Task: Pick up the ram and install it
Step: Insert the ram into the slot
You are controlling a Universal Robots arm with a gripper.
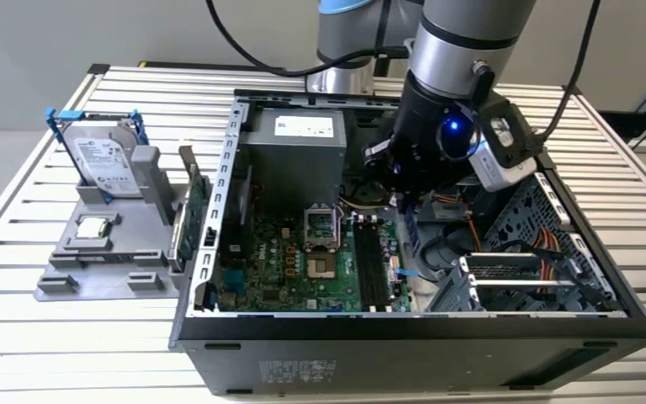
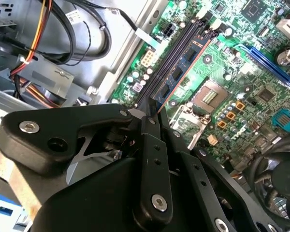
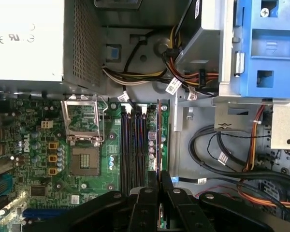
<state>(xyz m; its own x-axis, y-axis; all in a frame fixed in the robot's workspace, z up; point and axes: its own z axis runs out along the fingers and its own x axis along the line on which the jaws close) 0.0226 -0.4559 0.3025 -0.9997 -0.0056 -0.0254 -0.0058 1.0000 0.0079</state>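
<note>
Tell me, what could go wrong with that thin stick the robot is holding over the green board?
1. The slim dark blue-green ram stick, pinched edge-on by the black gripper, sits to the right of the black motherboard slots; a small misalignment could jam it against a slot wall.
2. It is gripped near the middle only, so pressing might tilt it and seat it unevenly.
3. The bundled black and orange cables lie close beside the arm and could snag.
</note>
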